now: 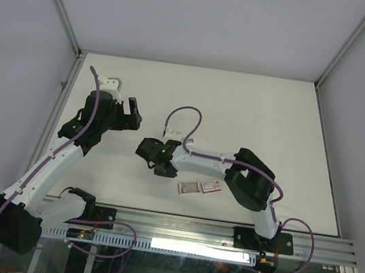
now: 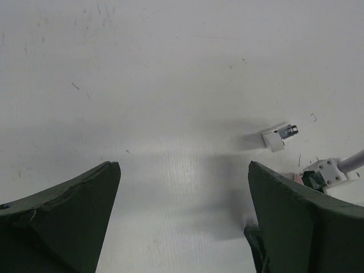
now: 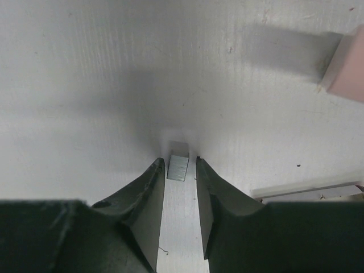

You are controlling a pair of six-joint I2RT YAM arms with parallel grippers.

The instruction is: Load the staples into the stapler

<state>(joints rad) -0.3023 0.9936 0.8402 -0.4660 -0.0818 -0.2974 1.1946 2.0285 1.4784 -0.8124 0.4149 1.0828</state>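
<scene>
Now our right claw (image 3: 180, 161) narrowly brackets the staples (image 3: 177, 169); we cannot tell if it grips. Our left claw (image 2: 184, 170) gapes wide, empty.

The white-and-black jointed left arm (image 1: 55, 159), trailed by a purple cable, is rising from its base and leaning toward the far left of the table. Its dark green two-finger left gripper (image 1: 127, 116) (image 2: 182, 170) is hanging above the surface with jaws spread wide. The matching right arm (image 1: 207, 157) is folding at its black elbow and lying out leftward, low. Its dark right gripper (image 1: 152, 156) (image 3: 181, 162) is pointing down at the tabletop, fingers (image 3: 151, 185) standing only a narrow gap apart.
</scene>
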